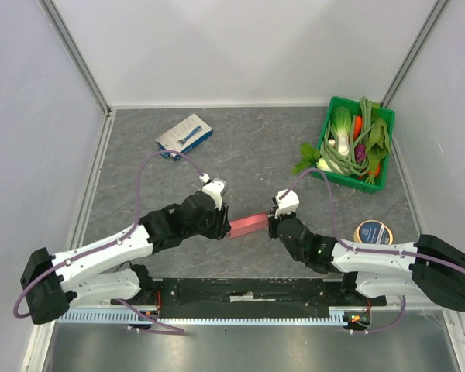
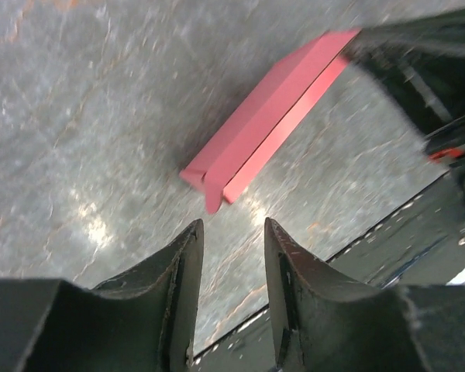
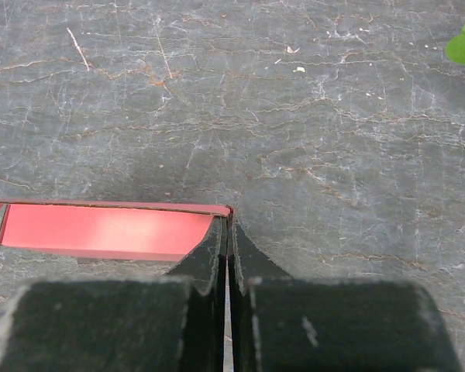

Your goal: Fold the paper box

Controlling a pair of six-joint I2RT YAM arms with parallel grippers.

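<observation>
Though partly behind right hand [image 3: 227, 222], box [image 3: 101, 231]

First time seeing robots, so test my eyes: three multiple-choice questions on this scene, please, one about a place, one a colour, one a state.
1. Where is the green vegetable crate? A far right corner; B far left corner; C between the arms.
2. The paper box is: A blue; B pink-red; C yellow.
3. The right gripper is: A wide open; B shut on the paper box; C gripping the crate.
Answers: A, it sits far right; B, its card is pink-red; B, closed fingers pinch its end.
</observation>
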